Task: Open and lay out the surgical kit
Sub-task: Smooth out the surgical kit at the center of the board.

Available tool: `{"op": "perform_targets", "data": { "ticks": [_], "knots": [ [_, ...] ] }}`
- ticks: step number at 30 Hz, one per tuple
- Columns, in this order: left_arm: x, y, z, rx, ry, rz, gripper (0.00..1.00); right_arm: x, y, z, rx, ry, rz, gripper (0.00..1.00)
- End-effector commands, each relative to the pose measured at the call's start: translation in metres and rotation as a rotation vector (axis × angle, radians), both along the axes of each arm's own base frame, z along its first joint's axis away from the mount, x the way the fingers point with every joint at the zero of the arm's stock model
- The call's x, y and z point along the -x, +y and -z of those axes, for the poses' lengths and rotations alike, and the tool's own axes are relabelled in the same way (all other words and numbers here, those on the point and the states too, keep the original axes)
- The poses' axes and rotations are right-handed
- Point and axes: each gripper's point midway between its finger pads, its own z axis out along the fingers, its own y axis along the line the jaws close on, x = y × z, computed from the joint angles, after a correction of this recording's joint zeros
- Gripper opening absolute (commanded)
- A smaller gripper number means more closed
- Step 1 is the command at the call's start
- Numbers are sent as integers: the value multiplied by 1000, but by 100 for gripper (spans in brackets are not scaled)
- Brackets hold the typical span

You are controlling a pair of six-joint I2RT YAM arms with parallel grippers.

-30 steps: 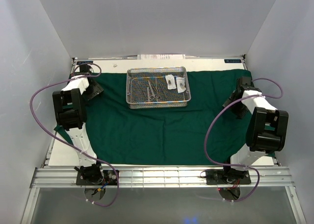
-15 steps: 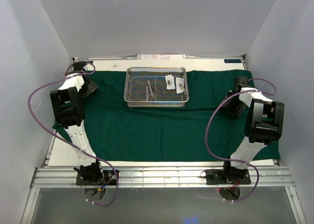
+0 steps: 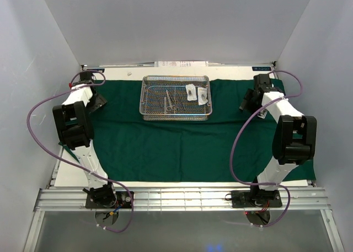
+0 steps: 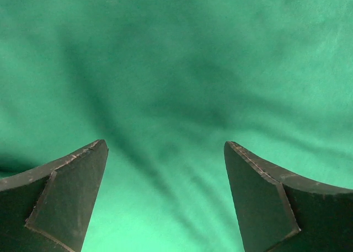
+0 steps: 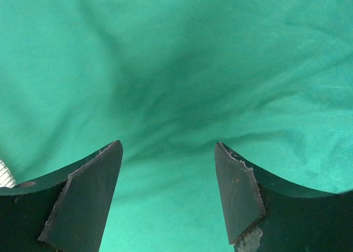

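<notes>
The dark green cloth (image 3: 182,144) lies spread over the table. The silver wire-mesh tray (image 3: 149,113) stands on its far middle part. In it lie the slim metal scissors and forceps (image 3: 170,100) and two small clear packets (image 3: 191,91), (image 3: 203,95). My left gripper (image 3: 98,102) is open and empty, low over the cloth's far left part, left of the tray. The left wrist view shows only wrinkled cloth (image 4: 176,86) between its fingers. My right gripper (image 3: 247,101) is open and empty over the cloth's far right part, right of the tray, with cloth and a bit of the tray's edge in its wrist view.
White enclosure walls stand on three sides. A white sheet (image 3: 182,64) lies at the back edge behind the tray. Bare white table (image 3: 69,175) shows at the near left. Purple cables (image 3: 237,141) loop beside each arm.
The right arm has reached farther back. The right gripper moved from the cloth's right edge back and leftward toward the tray. The left gripper shifted slightly left. The tray shifted slightly left.
</notes>
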Motion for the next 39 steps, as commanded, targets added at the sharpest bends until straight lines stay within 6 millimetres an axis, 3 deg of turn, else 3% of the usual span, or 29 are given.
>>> {"op": "perform_targets", "data": {
  "ticks": [1,4,7,16,24,28,34,39],
  "knots": [
    [18,9,-70,-147,-56,10,98,-8,16,-42,34,-93,-87,74],
    [51,14,-74,-213,14,-7,98,-6,38,-51,4,-120,-156,74],
    [83,19,-65,-266,89,-26,97,0,57,-50,-28,-118,-209,74],
    [131,16,-22,-202,234,-66,91,8,77,-40,-69,-86,-273,73],
    [125,22,1,-148,208,-56,87,7,84,-34,-74,-68,-303,72],
    [117,25,8,-136,162,-63,77,6,84,-33,-61,-64,-312,72],
    [110,29,16,-128,157,-74,72,8,87,-26,-71,-41,-324,72],
    [112,29,15,-125,157,-78,58,7,88,-24,-69,-38,-329,72]
  ]
}}
